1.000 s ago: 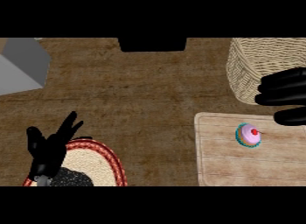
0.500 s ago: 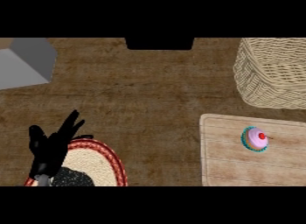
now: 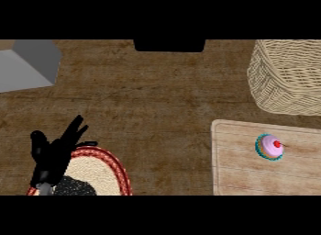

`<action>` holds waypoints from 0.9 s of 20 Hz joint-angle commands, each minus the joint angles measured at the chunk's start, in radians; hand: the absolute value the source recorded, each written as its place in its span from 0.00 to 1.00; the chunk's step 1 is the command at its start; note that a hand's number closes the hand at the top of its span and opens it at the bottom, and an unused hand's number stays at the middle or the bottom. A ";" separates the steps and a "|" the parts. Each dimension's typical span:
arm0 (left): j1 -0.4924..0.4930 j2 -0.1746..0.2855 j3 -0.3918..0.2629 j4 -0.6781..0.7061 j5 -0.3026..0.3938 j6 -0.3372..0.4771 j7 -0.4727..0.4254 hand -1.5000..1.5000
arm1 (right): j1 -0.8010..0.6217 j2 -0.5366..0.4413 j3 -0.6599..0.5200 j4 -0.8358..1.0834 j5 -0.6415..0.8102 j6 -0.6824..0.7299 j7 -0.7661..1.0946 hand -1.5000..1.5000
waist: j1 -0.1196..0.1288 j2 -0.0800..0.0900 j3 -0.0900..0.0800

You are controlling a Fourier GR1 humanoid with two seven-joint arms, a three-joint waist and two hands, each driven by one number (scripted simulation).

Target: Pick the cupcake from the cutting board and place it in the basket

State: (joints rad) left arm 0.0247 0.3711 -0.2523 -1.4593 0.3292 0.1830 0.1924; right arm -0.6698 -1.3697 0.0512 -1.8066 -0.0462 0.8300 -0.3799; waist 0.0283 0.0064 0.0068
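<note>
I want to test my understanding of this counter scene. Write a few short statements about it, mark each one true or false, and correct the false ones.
1. The cupcake sits on the cutting board. True.
2. The cupcake lies inside the basket. False: it is on the board, apart from the basket.
3. The left hand is open, at the lower left of the view. True.
4. The right hand holds the cupcake. False: the right hand is not in view, and nothing touches the cupcake.
5. The basket stands left of the cutting board. False: it stands beyond the board, at the upper right.
</note>
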 commanded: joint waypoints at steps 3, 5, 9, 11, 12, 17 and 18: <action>0.086 -0.004 -0.034 0.058 -0.047 0.026 0.008 0.50 | 0.050 -0.004 0.057 0.048 0.061 0.078 -0.216 0.00 | 0.004 0.004 -0.005; 0.060 0.048 0.013 0.058 -0.017 -0.004 0.042 0.50 | 0.102 0.011 0.080 0.059 0.104 0.017 -0.262 0.00 | -0.005 0.005 -0.003; 0.028 0.034 0.021 0.093 -0.024 -0.004 0.030 0.50 | 0.121 0.018 0.144 0.021 0.128 -0.033 -0.281 0.00 | -0.012 0.003 -0.006; 0.056 0.007 -0.014 0.068 -0.048 0.028 0.046 0.50 | 0.156 0.061 0.194 0.002 0.177 -0.111 -0.267 0.00 | -0.009 0.001 -0.005; 0.093 0.010 0.001 0.077 -0.034 0.004 -0.006 0.50 | 0.174 0.045 0.182 0.054 0.201 -0.131 -0.332 0.00 | -0.007 0.002 -0.005; 0.050 0.023 0.012 0.081 -0.037 -0.006 0.033 0.50 | 0.190 0.093 0.295 0.037 0.342 -0.240 -0.311 0.00 | -0.005 0.002 -0.006; 0.056 0.007 0.013 0.126 -0.035 -0.024 -0.013 0.50 | 0.171 0.096 0.292 0.073 0.353 -0.248 -0.331 0.00 | -0.002 0.004 -0.007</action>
State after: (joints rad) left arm 0.0334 0.3692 -0.2336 -1.4449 0.3133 0.1727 0.1756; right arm -0.5015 -1.2968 0.3000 -1.7745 0.2131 0.5563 -0.6015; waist 0.0231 0.0009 0.0084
